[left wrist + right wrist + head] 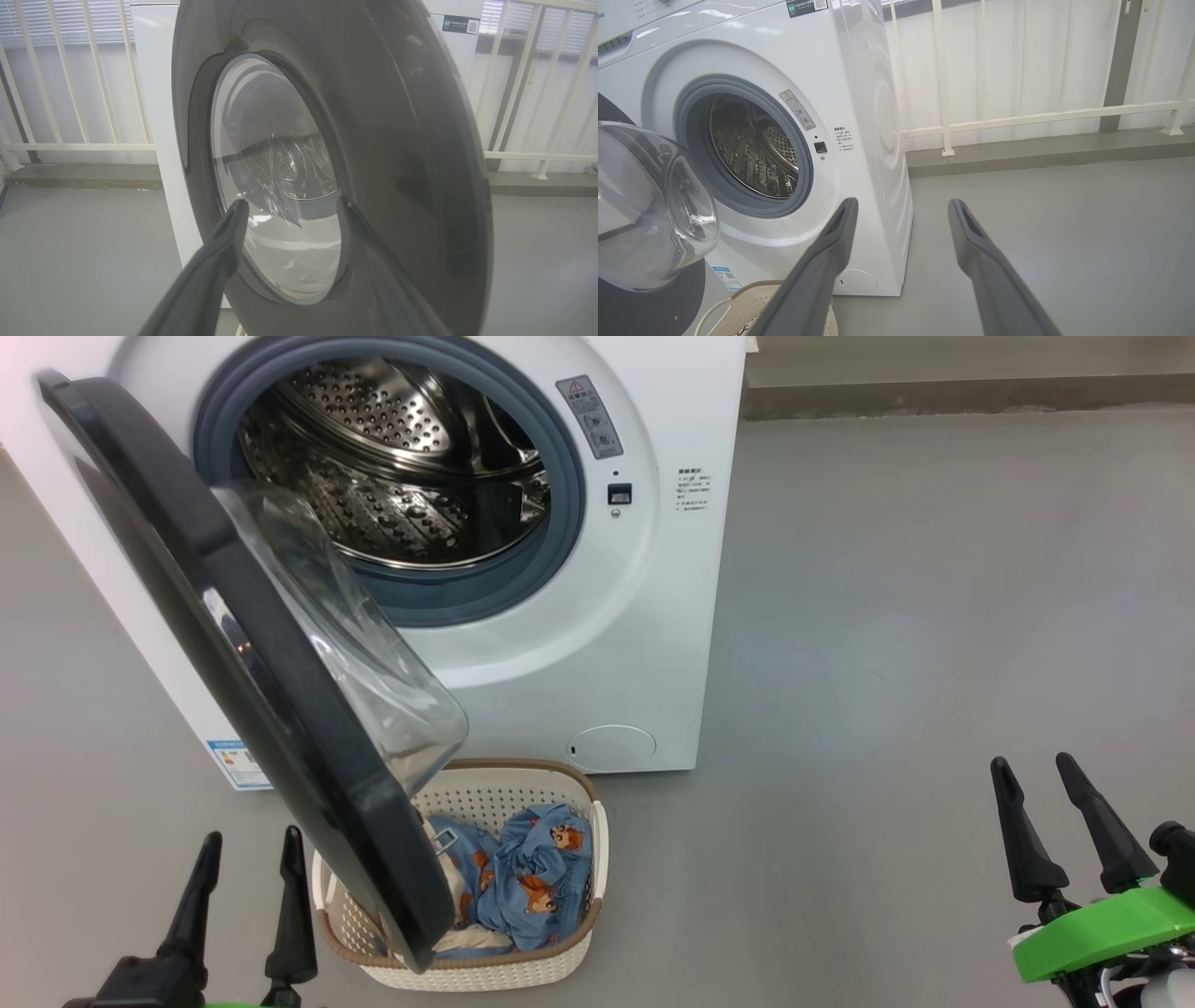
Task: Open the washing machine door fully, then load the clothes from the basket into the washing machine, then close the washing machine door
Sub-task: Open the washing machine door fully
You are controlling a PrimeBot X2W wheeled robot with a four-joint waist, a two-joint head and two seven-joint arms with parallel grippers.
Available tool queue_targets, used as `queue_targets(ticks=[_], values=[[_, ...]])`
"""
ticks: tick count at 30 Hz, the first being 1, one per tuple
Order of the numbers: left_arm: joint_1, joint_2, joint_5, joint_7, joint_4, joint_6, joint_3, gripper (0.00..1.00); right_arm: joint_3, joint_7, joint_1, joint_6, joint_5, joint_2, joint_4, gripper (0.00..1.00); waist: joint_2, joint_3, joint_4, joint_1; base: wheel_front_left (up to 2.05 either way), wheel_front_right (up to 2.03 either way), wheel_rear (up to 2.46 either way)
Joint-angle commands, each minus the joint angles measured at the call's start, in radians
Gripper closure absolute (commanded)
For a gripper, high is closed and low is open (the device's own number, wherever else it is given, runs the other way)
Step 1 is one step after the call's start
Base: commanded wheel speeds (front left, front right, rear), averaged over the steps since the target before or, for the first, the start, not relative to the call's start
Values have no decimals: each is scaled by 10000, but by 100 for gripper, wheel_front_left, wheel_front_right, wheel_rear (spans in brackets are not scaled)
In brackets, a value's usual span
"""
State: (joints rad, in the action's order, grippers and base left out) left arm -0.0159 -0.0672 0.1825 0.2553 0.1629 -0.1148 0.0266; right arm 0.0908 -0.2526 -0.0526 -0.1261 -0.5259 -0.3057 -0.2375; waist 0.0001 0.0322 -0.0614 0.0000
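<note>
Head view shows the clothes [532, 882] in the basket [504, 768]. Left wrist view faces the washing machine door [397, 140], close before the wide-spread left gripper [292, 202]. The right gripper [1032, 761] is wide and empty.

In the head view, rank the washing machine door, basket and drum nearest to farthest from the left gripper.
1. washing machine door, just right of the left gripper.
2. basket, just past the door's lower edge.
3. drum, farthest, inside the washing machine.
</note>
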Motion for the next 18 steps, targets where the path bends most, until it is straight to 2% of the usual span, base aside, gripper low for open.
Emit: queue_targets(ticks=[1, 17, 18], values=[[-320, -145, 21, 65, -160, -35, 284, 0, 139, -91, -312, -46, -10, -173, 215, 0, -1, -10, -6, 0, 0, 0, 0], [-419, -51, 61, 65, -110, 6, 244, 0, 357, -91, -386, -46, -55, 72, 83, 0, -1, -50, -56, 0, 0, 0, 0], [-422, -50, 69, 65, -126, 7, 260, 37, 359, -91, -387, -46, -61, 71, 76, 0, -1, -49, -62, 0, 0, 0, 0]])
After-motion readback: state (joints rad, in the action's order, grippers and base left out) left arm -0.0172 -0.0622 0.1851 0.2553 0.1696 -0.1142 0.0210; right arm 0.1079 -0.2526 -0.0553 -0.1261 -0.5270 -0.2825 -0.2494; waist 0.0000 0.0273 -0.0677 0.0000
